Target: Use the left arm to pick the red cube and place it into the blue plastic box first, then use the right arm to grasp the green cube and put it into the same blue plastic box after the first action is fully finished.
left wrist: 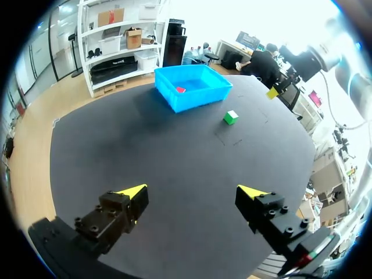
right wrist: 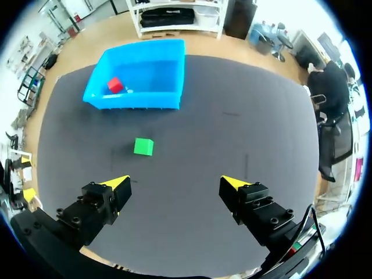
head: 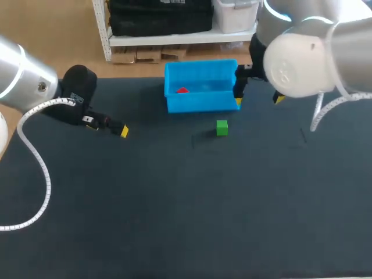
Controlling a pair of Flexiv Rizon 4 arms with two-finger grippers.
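The red cube (head: 182, 90) (left wrist: 181, 89) (right wrist: 115, 85) lies inside the blue plastic box (head: 200, 104) (left wrist: 197, 99) (right wrist: 136, 102) at the back of the table. On the dark mat just in front of the box sits the green cube (head: 221, 128) (left wrist: 231, 117) (right wrist: 143, 146). My left gripper (head: 107, 125) (left wrist: 192, 192) hovers open and empty at the left, well away from both. Right of the box, my right gripper (head: 258, 100) (right wrist: 175, 183) is open above the mat, with the green cube ahead of its fingers.
The dark mat (head: 186, 197) covers the whole table, bare apart from the box and cube. A white cable (head: 35, 157) loops down from my left arm. Shelving stands just behind the table's back edge.
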